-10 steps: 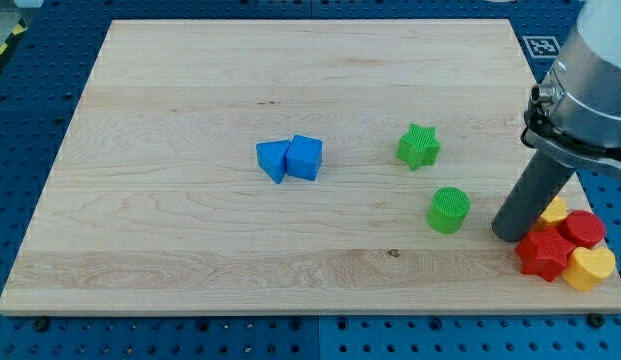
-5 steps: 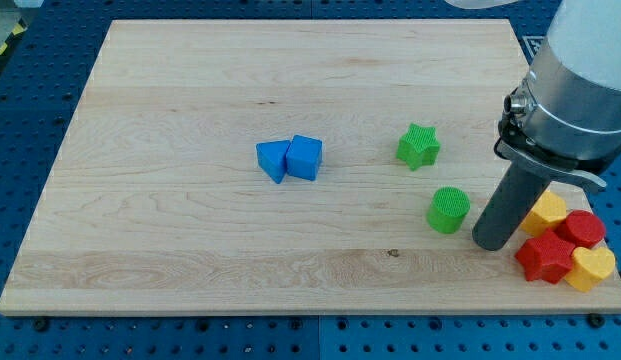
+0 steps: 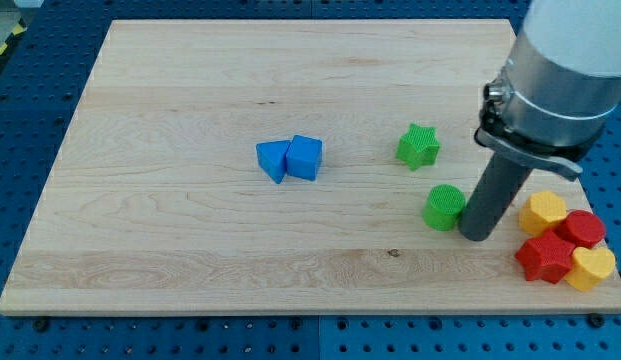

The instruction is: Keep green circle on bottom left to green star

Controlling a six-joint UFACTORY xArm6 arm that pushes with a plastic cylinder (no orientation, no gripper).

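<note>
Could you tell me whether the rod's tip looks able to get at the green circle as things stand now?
Probably yes: my tip sits right against the green circle on the view's right, with nothing between them.

A pale wooden board rests on blue perforated table.

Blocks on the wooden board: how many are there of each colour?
Blue: 2, a triangle block and a cube.
Green: 2, a star and a circle.
Red: 2.
Yellow: 2.
Total: 8 blocks.
</note>
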